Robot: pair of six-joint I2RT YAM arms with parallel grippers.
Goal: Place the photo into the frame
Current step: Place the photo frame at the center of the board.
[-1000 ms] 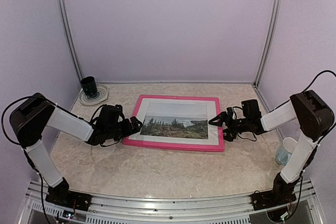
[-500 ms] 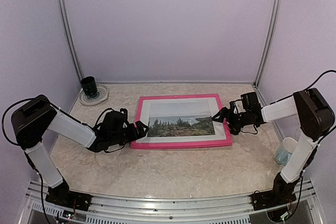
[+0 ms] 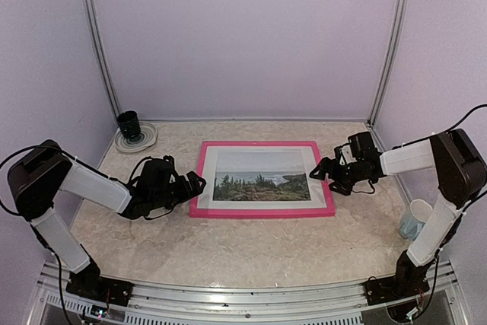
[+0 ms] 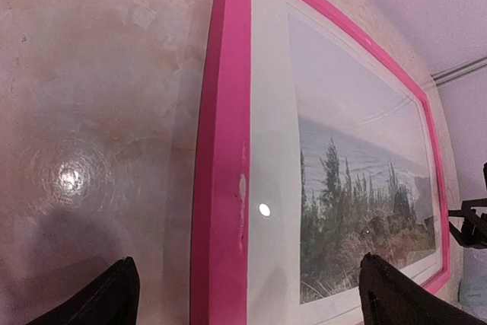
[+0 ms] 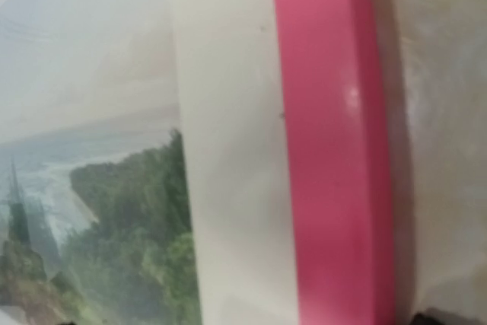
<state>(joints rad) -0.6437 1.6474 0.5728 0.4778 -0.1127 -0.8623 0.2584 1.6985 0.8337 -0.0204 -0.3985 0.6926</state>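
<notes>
Marbled tabletop [image 3: 228, 253] | left gripper [image 3: 196, 183], right gripper [image 3: 320, 172] low, flanking frame [image 3: 259, 211] ends | both jaws spread

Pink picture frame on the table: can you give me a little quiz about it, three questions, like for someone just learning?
1. True or false: the bright pink rectangular picture frame stands upright on its edge.
2. What shows inside the white mat border? A) a face B) a paper landscape photo of trees and water C) nothing
3. Fill in: the left gripper, beside the frame's left edge, has its fingers ____ (apart or together).
Key: 1 false, it lies flat on the table; 2 B; 3 apart.
</notes>
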